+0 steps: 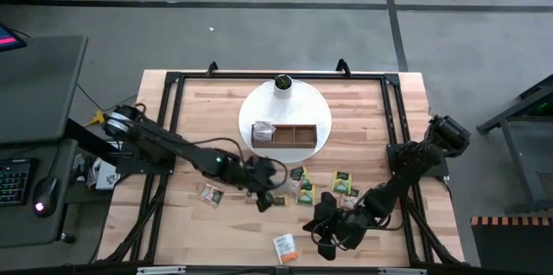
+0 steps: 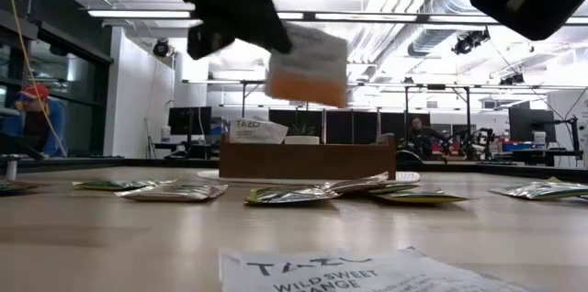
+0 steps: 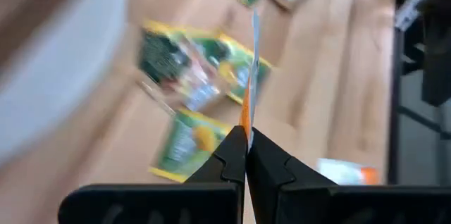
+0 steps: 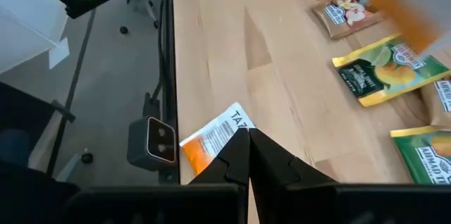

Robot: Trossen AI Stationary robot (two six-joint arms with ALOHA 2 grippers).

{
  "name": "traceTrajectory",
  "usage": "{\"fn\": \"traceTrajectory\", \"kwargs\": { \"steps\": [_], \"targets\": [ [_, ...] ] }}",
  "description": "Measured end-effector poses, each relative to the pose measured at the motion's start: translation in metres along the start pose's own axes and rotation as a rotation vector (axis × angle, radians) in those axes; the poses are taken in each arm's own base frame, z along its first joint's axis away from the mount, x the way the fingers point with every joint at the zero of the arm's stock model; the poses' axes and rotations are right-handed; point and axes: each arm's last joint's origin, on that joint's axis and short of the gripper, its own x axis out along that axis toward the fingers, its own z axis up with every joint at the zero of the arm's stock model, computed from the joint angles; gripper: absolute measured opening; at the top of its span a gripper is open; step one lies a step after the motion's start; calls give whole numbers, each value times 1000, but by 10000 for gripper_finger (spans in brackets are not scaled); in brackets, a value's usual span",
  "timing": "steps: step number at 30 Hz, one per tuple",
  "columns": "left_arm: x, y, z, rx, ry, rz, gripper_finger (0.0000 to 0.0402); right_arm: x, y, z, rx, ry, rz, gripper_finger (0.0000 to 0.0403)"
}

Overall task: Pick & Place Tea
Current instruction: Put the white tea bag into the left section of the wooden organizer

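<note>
Left gripper (image 3: 246, 143), clamped shut on the thin edge of an orange-and-white tea sachet (image 2: 308, 65) lifted above the table, apparently holds little paper, so a swing could shake it loose.

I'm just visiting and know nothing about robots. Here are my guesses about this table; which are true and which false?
1. The left hand pinches an orange and white sachet above the table. True.
2. The right hand holds a green sachet. False: it is shut on nothing, hanging over the table's near edge.
3. The wooden tray sits on a round white plate. True.
4. The tray's compartments are all empty. False: one end compartment holds a white sachet.
</note>
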Motion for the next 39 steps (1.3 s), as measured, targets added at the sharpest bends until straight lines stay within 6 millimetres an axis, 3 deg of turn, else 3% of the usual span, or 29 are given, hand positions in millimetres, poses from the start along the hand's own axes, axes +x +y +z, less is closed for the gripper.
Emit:
{"fn": "traceTrajectory", "kwargs": {
  "steps": [8,16,23,31,39],
  "targets": [
    [-31,31,19,141,-36,220,0,0,-1,-1,10,7,-9,0],
    [-34,76,49,180,-3,294,0,0,-1,-1,14,3,-11,0],
    [-33,109,62,188,70,289,0,0,-1,0,37,-4,-16,0],
    [-36,134,68,137,123,327,0,0,-2,1,41,-29,-35,0],
    [-29,141,61,119,117,310,0,0,-2,1,41,-44,-47,0]
  ]
}}
